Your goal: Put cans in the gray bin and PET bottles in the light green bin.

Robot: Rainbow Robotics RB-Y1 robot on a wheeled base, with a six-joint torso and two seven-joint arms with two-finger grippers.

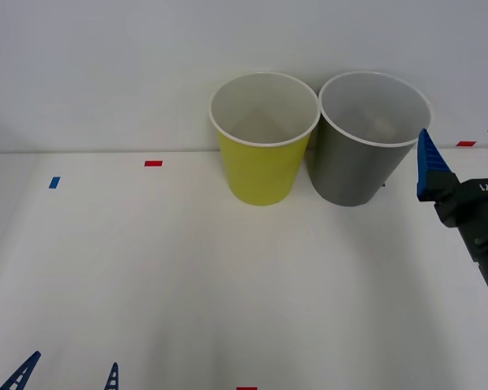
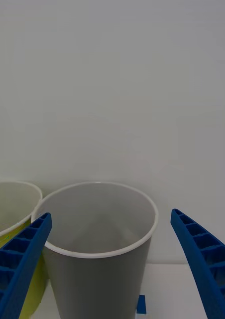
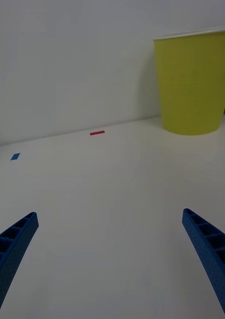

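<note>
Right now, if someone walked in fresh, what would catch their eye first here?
Two tall bins side by side at the table's far edge: the light green bin on the left, the gray bin on the right. Next, the right gripper, raised beside the gray bin with its blue fingers open; the left gripper waits open at the near edge.

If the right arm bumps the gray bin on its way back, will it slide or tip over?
Probably tip or skid easily. The gray bin is tall, tapers to a narrow base and looks thin-walled, so likely light. It stands right beside the light green bin, which might brace it on that side. The right gripper, fingers open, hovers near its rim.
</note>
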